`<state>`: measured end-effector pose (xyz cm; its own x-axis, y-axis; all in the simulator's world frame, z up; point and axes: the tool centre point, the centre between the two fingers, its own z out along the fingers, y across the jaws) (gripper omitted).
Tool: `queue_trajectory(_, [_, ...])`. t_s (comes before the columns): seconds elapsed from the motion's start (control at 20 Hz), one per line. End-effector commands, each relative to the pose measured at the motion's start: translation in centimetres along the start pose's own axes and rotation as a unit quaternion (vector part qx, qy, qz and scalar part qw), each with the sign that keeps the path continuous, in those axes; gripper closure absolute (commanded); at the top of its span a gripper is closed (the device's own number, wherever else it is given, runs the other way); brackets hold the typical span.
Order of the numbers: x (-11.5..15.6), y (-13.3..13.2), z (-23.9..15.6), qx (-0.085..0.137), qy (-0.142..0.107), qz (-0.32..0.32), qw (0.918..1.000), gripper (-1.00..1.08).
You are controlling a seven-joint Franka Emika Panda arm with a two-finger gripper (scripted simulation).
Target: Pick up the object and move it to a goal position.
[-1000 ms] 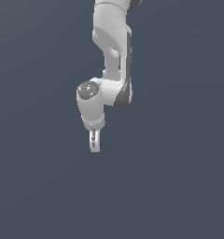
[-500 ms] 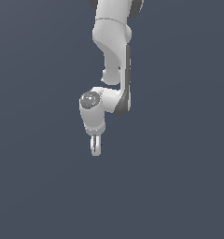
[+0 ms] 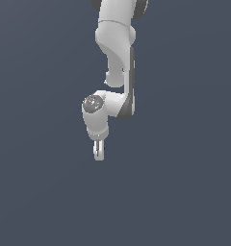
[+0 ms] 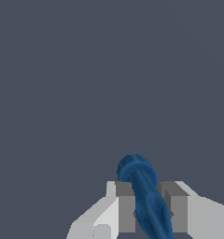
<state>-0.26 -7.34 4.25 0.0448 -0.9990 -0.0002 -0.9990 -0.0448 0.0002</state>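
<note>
The object (image 4: 144, 196) is a small dark blue, handle-like piece with a narrower neck clamped between my two white fingers in the wrist view, its rounded end sticking out past the grey pads (image 4: 126, 207). My gripper (image 4: 149, 205) is shut on it. In the exterior view the gripper (image 3: 98, 153) hangs below the white arm, fingers pointing down and close together; the object is hidden between them there.
Only a plain dark grey-blue surface fills both views. The white arm (image 3: 120, 57) comes down from the upper edge of the exterior view.
The arm has lowered a little and the gripper has shifted slightly downward in the exterior view, still closed.
</note>
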Motion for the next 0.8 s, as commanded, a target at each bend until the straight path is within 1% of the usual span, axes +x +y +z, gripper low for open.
queue_trajectory(0.0, [0.0,0.0,0.0,0.000,0.000,0.000,1.0000,1.08])
queue_trajectory(0.2, [-0.2,0.0,0.0,0.000,0.000,0.000,1.0000,1.08])
queue_trajectory(0.4, [-1.4,-0.1,-0.1,0.000,0.000,0.000,1.0000,1.08])
queue_trajectory(0.55, [-3.2,-0.2,-0.2,0.000,0.000,0.000,1.0000,1.08])
queue_trajectory(0.75, [-6.6,-0.5,-0.4,0.000,0.000,0.000,1.0000,1.08])
